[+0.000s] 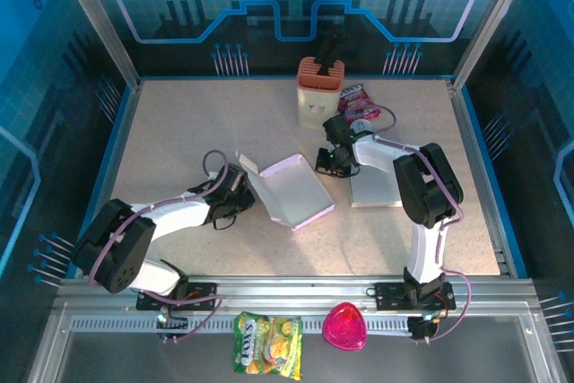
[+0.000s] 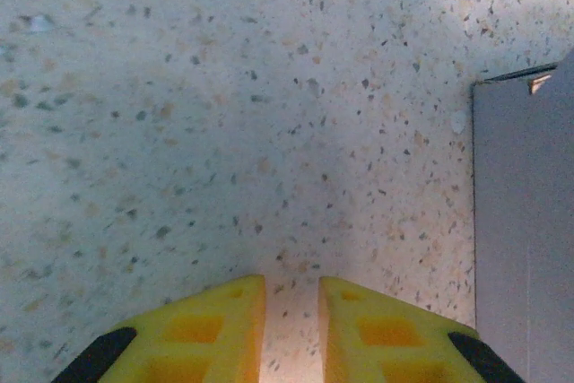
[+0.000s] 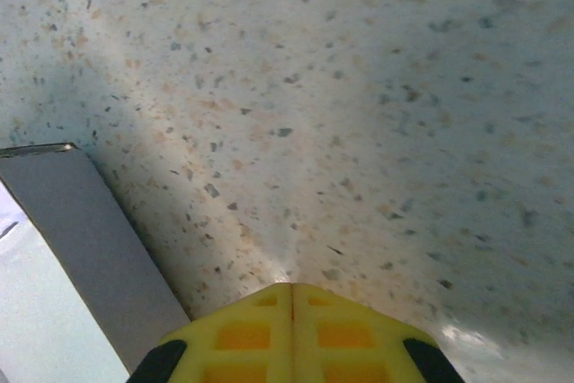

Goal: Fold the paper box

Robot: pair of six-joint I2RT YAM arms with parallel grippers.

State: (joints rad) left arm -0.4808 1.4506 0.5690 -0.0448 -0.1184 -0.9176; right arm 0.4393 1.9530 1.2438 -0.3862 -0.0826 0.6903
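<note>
- Box (image 1: pixel 291 190) sits mid-table (image 1: pixel 179 123): an open, shallow tray with one flap (image 1: pixel 248 166) raised at its left end. A flat sheet (image 1: pixel 375 184) lies just to its right.
- Handling, my judgement: thin card, very light, stiff only along the creases. It will likely slide on the speckled top if I push it with no counter-hold. A pinch in mid-panel would dent it.
- Where to hold, my judgement: take a flap by its free edge, close to the crease, and pin the base with the other arm.
- Left gripper (image 1: pixel 239 184): the arm is stretched low across the table, its tip just beside the box's left end. In the wrist view its fingers (image 2: pixel 215 329) stand a narrow gap apart with nothing between them. The grey box wall (image 2: pixel 525 221) is off to their right, not touching.
- Right gripper (image 1: pixel 328 161): elbow raised, wrist dipped between the box and the sheet. The fingers (image 3: pixel 242 334) are pressed together and empty. A grey card edge (image 3: pixel 99 248) lies beside them; I cannot tell whether it is box or sheet.
</note>
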